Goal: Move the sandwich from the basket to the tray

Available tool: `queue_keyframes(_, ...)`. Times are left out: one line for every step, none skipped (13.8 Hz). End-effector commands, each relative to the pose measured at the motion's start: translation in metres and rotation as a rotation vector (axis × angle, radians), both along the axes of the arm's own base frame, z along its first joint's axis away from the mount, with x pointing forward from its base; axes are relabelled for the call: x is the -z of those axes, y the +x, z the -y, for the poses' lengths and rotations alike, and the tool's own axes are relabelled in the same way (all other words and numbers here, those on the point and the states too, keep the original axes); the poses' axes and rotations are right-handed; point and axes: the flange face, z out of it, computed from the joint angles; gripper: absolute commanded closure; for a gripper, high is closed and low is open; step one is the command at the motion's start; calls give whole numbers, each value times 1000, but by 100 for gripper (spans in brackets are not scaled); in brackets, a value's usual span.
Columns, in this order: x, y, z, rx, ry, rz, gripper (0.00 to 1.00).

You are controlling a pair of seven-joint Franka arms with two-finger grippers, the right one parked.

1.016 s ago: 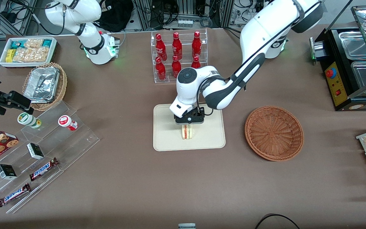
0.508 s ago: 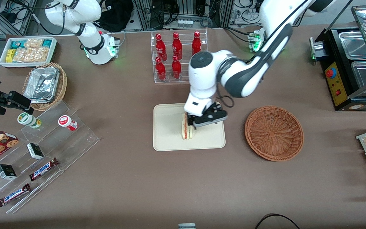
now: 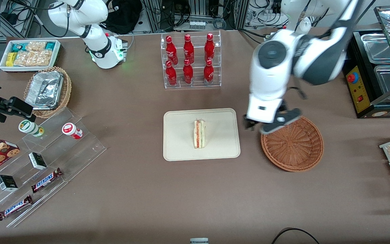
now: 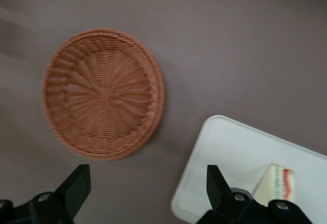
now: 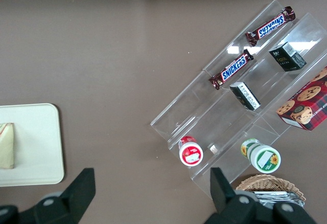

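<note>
On the brown table the sandwich [image 3: 199, 134] lies on the tray [image 3: 178, 149], the basket [image 3: 296, 149] is empty; my gripper [image 3: 270, 124] hangs open, holding nothing.

Brown tablecloth [image 3: 130, 196] covers nearly the whole frame, matte, light even from overhead w/ soft shadows. Top edge: aluminium framing [image 3: 195, 10] w/ tangled cables and a black bag [image 3: 124, 15] on the floor. Top centre: clear acrylic rack [image 3: 191, 61] w/ six red bottles. Upper left: white bin [image 3: 2, 66] of snack packets, below it a tan foil-lined basket [image 3: 67, 89]. Lower left: clear stepped acrylic shelf [image 3: 90, 145] w/ choc bars, small boxes, two cups; glare spots on it in the right wrist view. Upper right: black food warmer [image 3: 359, 88] w/ steel pans, red knob. Right edge, mid-low: wire rack [image 3: 386, 145] w/ packets. Bottom edge: black cable loop [image 3: 293, 232]
</note>
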Motion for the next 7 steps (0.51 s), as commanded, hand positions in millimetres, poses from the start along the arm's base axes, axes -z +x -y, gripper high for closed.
queue_keyframes(-28,-10,-45,90,-68,-108,0)
queue_keyframes(-36,-11,-62,104,-66,-124,0)
queue_keyframes(-44,-11,-79,103,-60,-129,0)
queue_keyframes(-52,-14,-93,123,-53,-136,0)
queue_keyframes(-57,-15,-112,148,-47,-159,0)
queue_keyframes(-63,-20,-124,188,-41,-184,0)
queue_keyframes(-70,-19,-150,189,-46,-190,0)
